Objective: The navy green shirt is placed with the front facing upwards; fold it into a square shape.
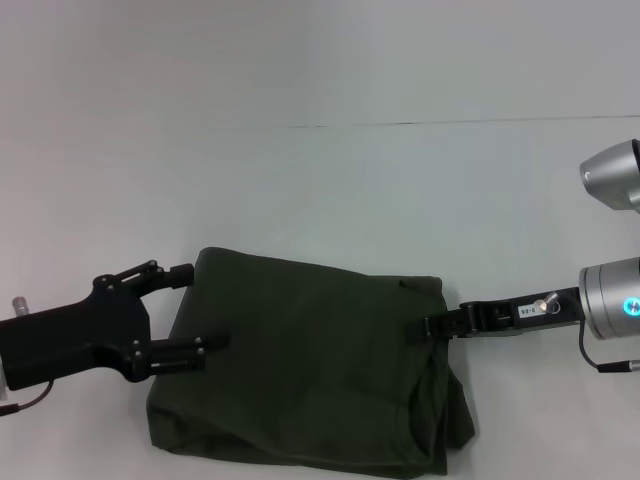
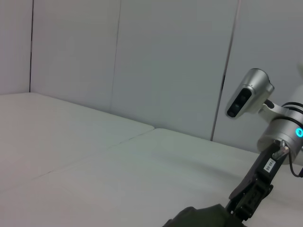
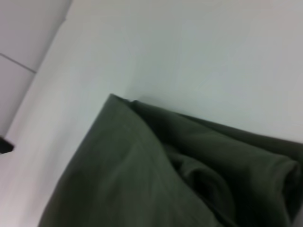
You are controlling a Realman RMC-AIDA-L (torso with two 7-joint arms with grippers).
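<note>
Nearest the robot, on the white table (image 1: 320, 80), lies the shirt (image 1: 310, 370), already folded into a rough, thick rectangle with no lettering showing on its upper face; its near edge reaches almost to the bottom of the head view, and loose layers bunch and sag at its near right corner. At the shirt's left edge sits the left gripper (image 1: 195, 308), its two black fingers (image 1: 180, 355) spread wide apart, one tip hovering by the far left corner of the cloth and the other above the left edge a little nearer; nothing is pinched between them. On the opposite side the right gripper (image 1: 432, 325) reaches in from the right, its tip touching the shirt's right edge just below the far right corner; whether its fingers are spread or pressed together I cannot tell. The right wrist view shows a folded corner of the shirt (image 3: 156, 175) with creased layers tucked beneath it. Farther off, the left wrist view catches the right arm (image 2: 265, 165) coming down to the cloth, and beyond the table stand plain pale wall panels (image 2: 142, 61).
</note>
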